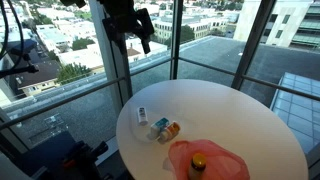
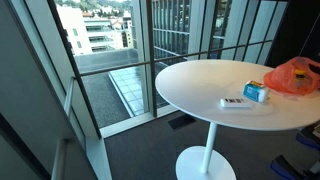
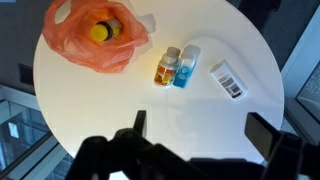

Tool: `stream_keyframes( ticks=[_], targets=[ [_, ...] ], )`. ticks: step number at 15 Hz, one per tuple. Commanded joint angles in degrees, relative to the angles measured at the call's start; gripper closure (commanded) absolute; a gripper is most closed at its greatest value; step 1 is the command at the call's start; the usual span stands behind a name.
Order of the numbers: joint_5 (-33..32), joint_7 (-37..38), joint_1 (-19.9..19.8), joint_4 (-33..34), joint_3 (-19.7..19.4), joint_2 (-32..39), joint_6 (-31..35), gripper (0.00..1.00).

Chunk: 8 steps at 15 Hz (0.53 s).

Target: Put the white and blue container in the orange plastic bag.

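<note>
We see a round white table [image 3: 60,110] by tall windows, viewed from above by the wrist camera. The gripper [image 3: 200,135] hangs well above the table, its two dark fingers [image 3: 140,125] spread wide apart with nothing between them.

The white and blue container [image 3: 186,66] lies on the tabletop near the middle, below the gripper and a little ahead of it, toward the top of the wrist view. Its long axis runs almost straight away from the gripper, leaning slightly right at the far end. The far end looks paler and the near end bluer; we cannot tell which end is the cap.

A small orange bottle [image 3: 167,68] lies just beside it on one side, parallel to it. A slim white item with a dark mark [image 3: 227,80] lies near it on the other side, apart from it.

The orange plastic bag [image 3: 95,35] sits crumpled beyond the bottle, near the table's edge, with a yellow-topped object [image 3: 100,30] inside.

We judge that the fingers' spread lies across the container's long axis, so a straight descent would suit, though the bottle crowds one side.
</note>
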Motion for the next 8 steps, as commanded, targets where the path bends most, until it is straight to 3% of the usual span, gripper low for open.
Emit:
stream_keyframes(
  ticks=[1, 8],
  targets=[
    [-0.22, 0.21, 0.46, 0.16, -0.34, -0.03, -0.15, 0.0],
    [0.58, 0.77, 0.72, 1.47, -0.5, 2.73, 1.3, 0.0]
  ],
)
